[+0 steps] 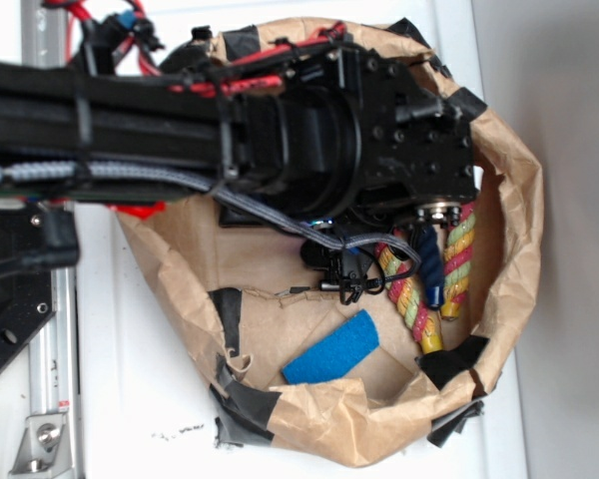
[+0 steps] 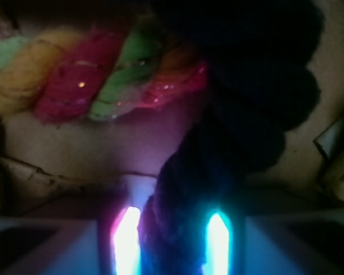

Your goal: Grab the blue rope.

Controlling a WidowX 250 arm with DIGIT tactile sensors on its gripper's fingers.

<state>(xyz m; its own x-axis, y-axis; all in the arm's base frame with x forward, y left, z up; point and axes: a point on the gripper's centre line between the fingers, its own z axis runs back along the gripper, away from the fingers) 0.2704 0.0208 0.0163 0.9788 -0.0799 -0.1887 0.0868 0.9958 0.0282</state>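
Note:
The blue rope (image 2: pixel 241 114) is dark navy, thick and twisted. In the wrist view it runs from the upper right down between my two glowing fingers (image 2: pixel 126 240) and fills the gap between them, touching both. My gripper (image 2: pixel 172 243) is shut on it. In the exterior view a short stretch of the blue rope (image 1: pixel 431 261) shows below the arm's black wrist (image 1: pixel 419 150), lying between two lengths of the multicoloured rope; the fingertips are hidden under the arm there.
The red-yellow-green rope (image 1: pixel 411 294) lies beside and under the blue rope; it also shows in the wrist view (image 2: pixel 97 80). A bright blue sponge block (image 1: pixel 331 348) lies on the brown paper lining (image 1: pixel 280 319). Crumpled paper walls with black tape (image 1: pixel 509 200) ring the area.

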